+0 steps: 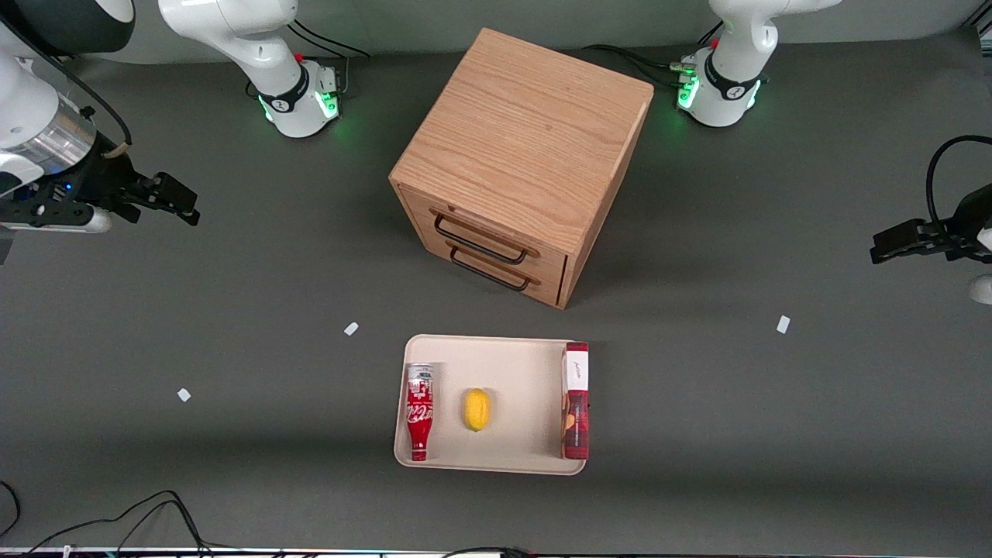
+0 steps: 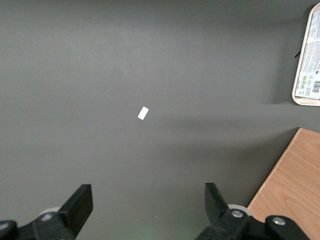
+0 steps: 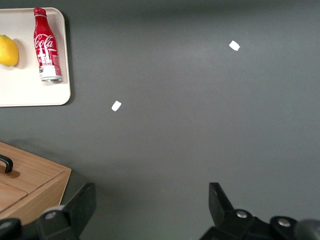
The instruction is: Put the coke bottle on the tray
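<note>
The coke bottle (image 1: 419, 411) is a small red bottle with white script. It lies on its side in the cream-beige tray (image 1: 515, 372), along the tray edge toward the working arm's end, neck pointing toward the front camera. It also shows in the right wrist view (image 3: 46, 44), lying in the tray (image 3: 35, 95). My right gripper (image 1: 174, 203) is open and empty, held above the bare table toward the working arm's end, well apart from the tray. Its fingers (image 3: 80, 205) stand wide apart over grey table.
A yellow lemon (image 1: 477, 409) lies mid-tray and a long red box with a white label (image 1: 576, 400) lies along the tray edge nearest the parked arm. A wooden two-drawer cabinet (image 1: 521, 159) stands farther from the camera than the tray. Small white tape marks (image 1: 351, 328) dot the table.
</note>
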